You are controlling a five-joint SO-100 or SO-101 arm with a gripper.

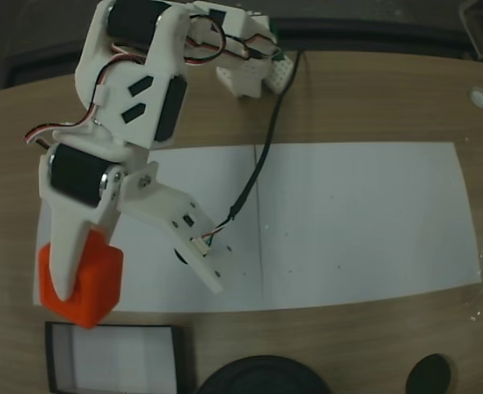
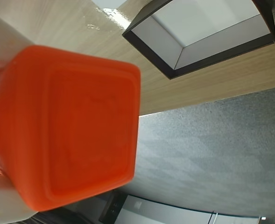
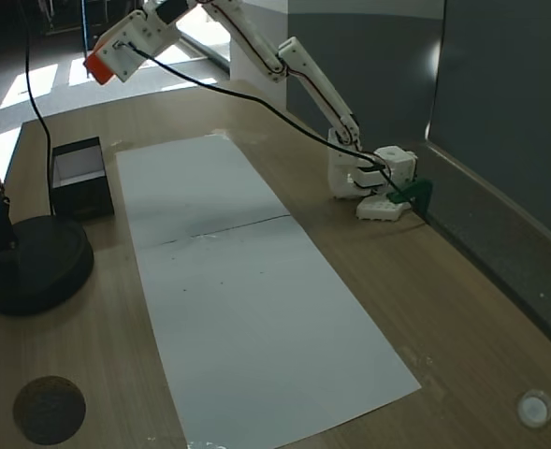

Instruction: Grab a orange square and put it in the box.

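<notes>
Orange square (image 1: 84, 283) sits pinched in the gripper (image 1: 102, 275), one white finger pressed down its face in a fixed view, and is carried high above the tabletop (image 3: 462, 309), as another fixed view shows, presumably so it clears the box's black rim. The box (image 1: 114, 358) lies just beyond the white paper sheet (image 1: 348, 222). In the wrist view its pale floor (image 2: 207, 21) is off to one side of the cube, so I judge the release is not yet lined up.

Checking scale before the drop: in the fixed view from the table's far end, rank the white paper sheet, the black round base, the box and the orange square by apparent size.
1. White paper sheet
2. Black round base
3. Box
4. Orange square, raised in the tool at the far end; distance makes it look smaller, so it ranks last.
</notes>
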